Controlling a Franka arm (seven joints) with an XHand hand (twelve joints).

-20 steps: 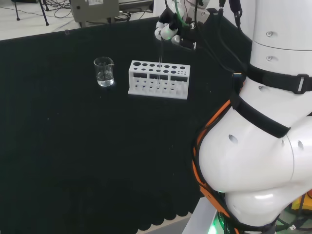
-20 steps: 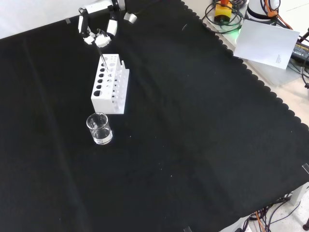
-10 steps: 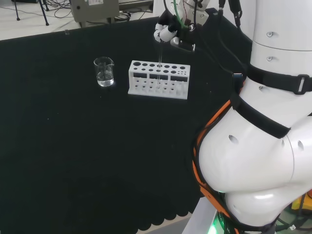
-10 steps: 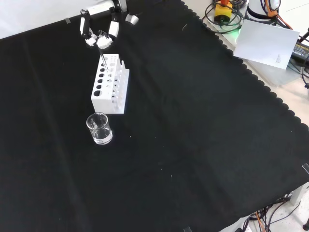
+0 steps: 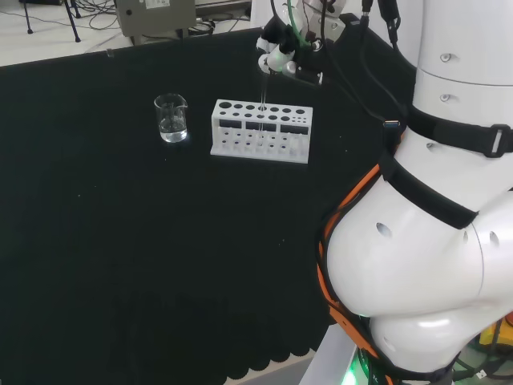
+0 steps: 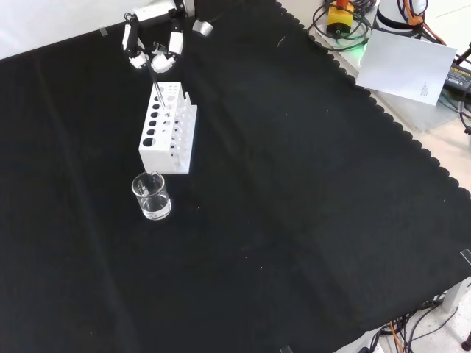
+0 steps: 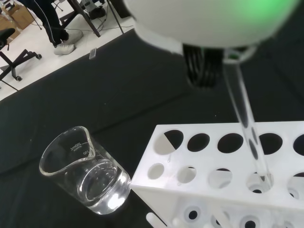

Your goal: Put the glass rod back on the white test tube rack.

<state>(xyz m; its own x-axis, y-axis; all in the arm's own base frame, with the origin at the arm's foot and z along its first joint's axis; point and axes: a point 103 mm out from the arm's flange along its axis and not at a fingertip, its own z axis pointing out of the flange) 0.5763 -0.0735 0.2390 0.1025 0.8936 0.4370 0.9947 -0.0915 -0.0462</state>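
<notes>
A clear glass rod [image 7: 247, 128] stands nearly upright in the white test tube rack [image 6: 168, 129], its long axis running almost straight up from the rack toward the hand [image 6: 156, 55]. In the wrist view the rod's lower end sits inside a hole in the rack's front row, and its upper part leans slightly toward the beaker's side. The rod is thin, colourless and see-through, so in the head view it shows as a faint pale line [image 5: 262, 104] rising from the rack's top. The hand [image 5: 276, 52] hovers directly above the rack, fingers curled around the rod's upper end; whether they touch it I cannot tell. The rack is a long white block with two rows of round holes on top, resting on the black tabletop [image 6: 294, 220]. A small clear glass beaker [image 6: 151, 196] holding clear liquid stands just beside one short end of the rack.
</notes>
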